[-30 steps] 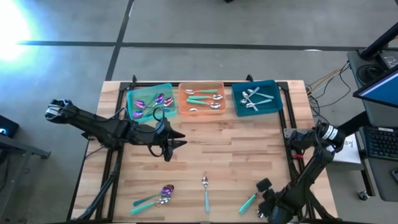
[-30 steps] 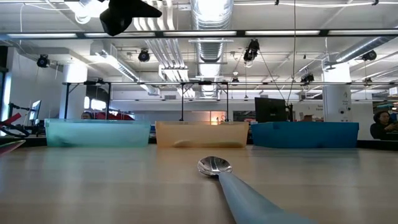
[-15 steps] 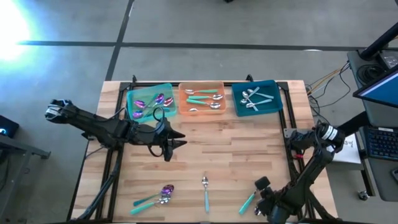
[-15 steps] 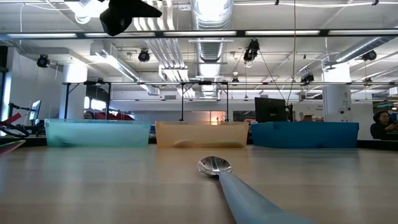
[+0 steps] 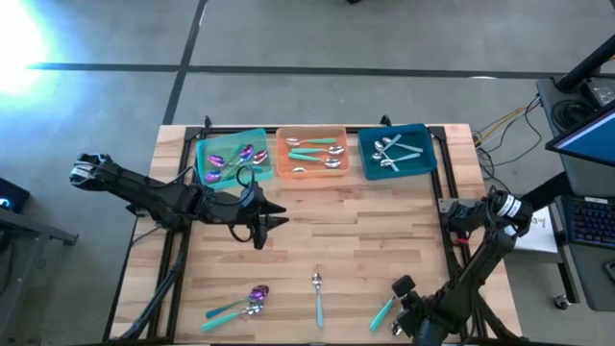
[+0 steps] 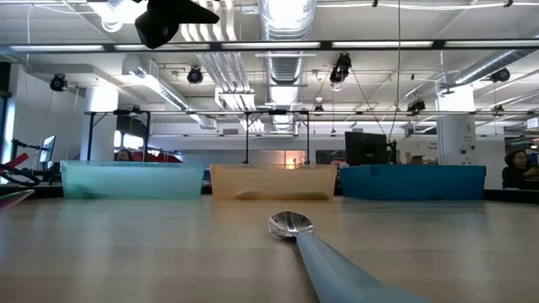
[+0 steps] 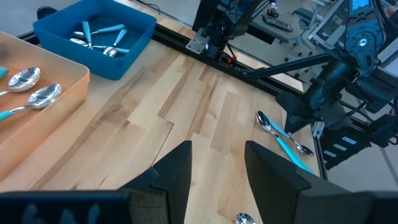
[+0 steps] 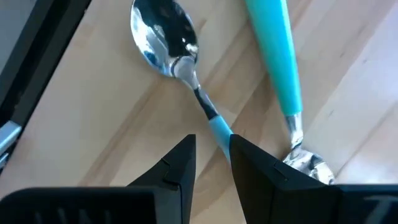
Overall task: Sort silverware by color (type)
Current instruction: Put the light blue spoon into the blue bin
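Green (image 5: 233,156), orange (image 5: 312,151) and teal (image 5: 396,151) trays along the far edge hold sorted spoons. Loose spoons lie flat on the table: a purple-and-silver cluster (image 5: 242,302), a single silver-headed teal-handled spoon (image 5: 317,294) (image 6: 290,225), and two at the near right (image 5: 384,309). My right gripper (image 8: 211,155) is open, low over those two. Its fingers stand on either side of the thin handle of a silver-headed spoon (image 8: 165,34), with a teal-handled spoon (image 8: 277,56) beside it. My left gripper (image 7: 217,165) is open and hovers over the table's middle left (image 5: 274,219), holding nothing. My right gripper comes from above, its fingers lying across the thin handle (image 8: 214,124) of the silver-headed spoon, which rests flat on the table. The handle runs into the gap right beside one fingertip (image 8: 245,152). Whether a finger touches it, I cannot tell.
Bare wood lies between the trays and the loose spoons. A black frame runs along the table's edges (image 5: 444,207). In the left wrist view the right arm (image 7: 336,106) stands by the near-right spoons (image 7: 280,134). The room shows beyond the trays in the low view.
My right gripper has shifted a little toward the table's left, closer over the two near-right spoons. The spoons and trays have stayed where they were.
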Robot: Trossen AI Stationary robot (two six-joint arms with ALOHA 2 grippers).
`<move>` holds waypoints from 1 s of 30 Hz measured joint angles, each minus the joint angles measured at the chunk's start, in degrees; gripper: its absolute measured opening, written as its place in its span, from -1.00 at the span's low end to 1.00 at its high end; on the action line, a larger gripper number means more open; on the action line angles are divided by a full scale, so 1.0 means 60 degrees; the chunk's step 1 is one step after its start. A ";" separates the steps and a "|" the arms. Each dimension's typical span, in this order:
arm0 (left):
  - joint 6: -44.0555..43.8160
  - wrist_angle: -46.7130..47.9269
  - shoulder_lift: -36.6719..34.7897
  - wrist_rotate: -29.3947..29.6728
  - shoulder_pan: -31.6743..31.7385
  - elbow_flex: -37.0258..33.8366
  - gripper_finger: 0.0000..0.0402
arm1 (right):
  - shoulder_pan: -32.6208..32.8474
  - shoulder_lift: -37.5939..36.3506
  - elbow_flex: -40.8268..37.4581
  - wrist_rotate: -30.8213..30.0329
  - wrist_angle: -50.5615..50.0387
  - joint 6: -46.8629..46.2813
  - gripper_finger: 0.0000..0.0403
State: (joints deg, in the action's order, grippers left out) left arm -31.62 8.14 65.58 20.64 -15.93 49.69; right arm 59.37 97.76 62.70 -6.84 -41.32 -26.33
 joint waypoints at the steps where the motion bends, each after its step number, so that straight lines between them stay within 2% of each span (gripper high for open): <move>1: 0.0000 0.0000 0.0000 0.0000 -0.0001 0.0000 -0.34 | 0.0000 0.0000 0.0003 -0.0119 0.0072 0.0006 -0.56; 11: 0.0000 0.0001 0.0000 0.0000 0.0002 -0.0011 -0.34 | -0.0004 0.0000 -0.0133 -0.0385 0.0313 0.0317 -0.56; 20: 0.0000 0.0000 0.0000 -0.0001 -0.0002 -0.0015 -0.34 | -0.0005 -0.0047 -0.0785 -0.0483 0.0809 0.0485 -0.56; 26: 0.0000 0.0004 0.0000 -0.0001 -0.0001 -0.0018 -0.34 | -0.0195 -0.0062 -0.0969 -0.0156 0.0916 -0.0497 -0.57; 30: 0.0000 0.0016 0.0000 -0.0003 0.0002 -0.0038 -0.34 | -0.0226 -0.0047 -0.0913 0.0143 0.0997 -0.0616 -0.59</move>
State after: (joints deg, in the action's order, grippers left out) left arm -31.62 8.24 65.58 20.63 -15.92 49.46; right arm 58.02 97.47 57.22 -5.98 -35.34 -30.02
